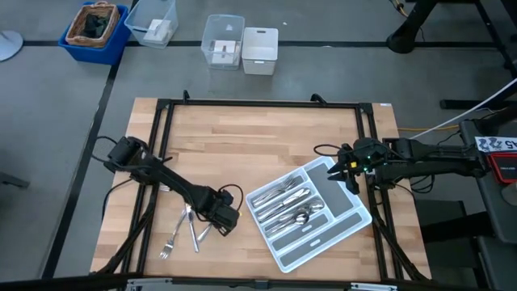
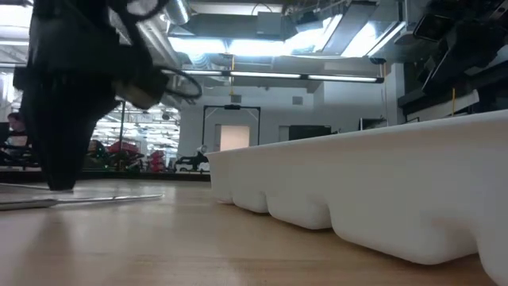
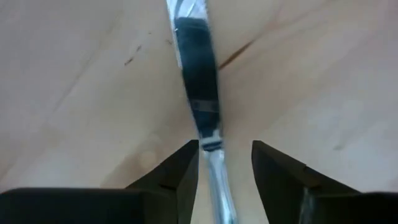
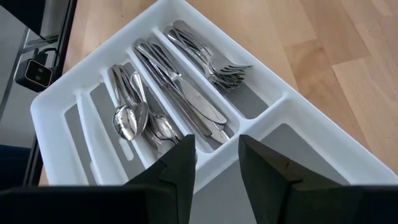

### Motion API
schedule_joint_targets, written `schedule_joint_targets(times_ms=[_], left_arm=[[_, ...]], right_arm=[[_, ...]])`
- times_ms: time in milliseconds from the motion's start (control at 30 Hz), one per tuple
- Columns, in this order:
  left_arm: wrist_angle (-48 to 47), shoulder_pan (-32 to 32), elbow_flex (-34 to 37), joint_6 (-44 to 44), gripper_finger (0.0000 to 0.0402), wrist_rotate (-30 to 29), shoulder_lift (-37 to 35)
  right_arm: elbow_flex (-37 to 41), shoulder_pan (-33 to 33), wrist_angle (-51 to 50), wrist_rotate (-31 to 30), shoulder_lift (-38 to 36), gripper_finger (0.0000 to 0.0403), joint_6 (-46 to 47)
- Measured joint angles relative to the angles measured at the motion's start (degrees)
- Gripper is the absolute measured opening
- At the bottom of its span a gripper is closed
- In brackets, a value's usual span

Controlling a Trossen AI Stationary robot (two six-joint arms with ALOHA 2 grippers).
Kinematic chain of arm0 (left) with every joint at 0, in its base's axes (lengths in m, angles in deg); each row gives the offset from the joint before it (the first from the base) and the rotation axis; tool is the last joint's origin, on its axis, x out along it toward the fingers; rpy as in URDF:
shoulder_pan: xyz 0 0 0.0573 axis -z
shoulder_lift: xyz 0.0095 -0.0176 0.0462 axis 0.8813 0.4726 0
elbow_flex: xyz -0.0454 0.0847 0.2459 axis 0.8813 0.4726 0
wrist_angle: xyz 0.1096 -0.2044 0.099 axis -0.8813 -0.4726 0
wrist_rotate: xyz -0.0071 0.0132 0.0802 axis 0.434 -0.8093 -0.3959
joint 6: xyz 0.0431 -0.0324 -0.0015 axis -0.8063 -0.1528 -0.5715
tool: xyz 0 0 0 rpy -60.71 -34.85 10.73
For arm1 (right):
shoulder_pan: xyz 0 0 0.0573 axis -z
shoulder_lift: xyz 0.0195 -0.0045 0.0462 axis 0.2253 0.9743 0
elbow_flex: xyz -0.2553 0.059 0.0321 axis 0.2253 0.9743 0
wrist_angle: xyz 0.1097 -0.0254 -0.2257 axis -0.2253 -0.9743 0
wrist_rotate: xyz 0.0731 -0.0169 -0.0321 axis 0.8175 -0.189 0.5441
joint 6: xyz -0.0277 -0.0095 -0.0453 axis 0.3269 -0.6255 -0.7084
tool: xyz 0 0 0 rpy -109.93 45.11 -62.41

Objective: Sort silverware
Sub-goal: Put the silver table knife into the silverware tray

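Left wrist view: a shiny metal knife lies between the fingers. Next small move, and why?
Probably close the left gripper on the shiny metal table knife. Its fingers stand apart on either side of the handle, low over the wooden table, and nothing is gripped yet.

Left hand (image 1: pixel 224 220) low, fingers apart; right hand (image 1: pixel 342 171) raised, fingers apart.

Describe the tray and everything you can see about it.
The tray is a light grey plastic organiser lying flat and askew on the wooden table's right half. Three long slots side by side hold forks, knives and spoons; more long slots beside the spoons and a wide cross slot at the filled slots' ends look empty. The right gripper hovers at its cross-slot end, fingers open, not touching. In the low view its moulded underside shows rounded pockets.
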Motion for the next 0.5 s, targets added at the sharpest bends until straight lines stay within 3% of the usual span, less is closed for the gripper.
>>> schedule_joint_targets(times_ms=[500], left_arm=[[-4.44, 0.11, -0.02, 0.1, 0.0131, 0.7, 2.14]], right_arm=[[0.0, 0.0, -0.07, -0.02, 0.02, 0.0124, 0.13]])
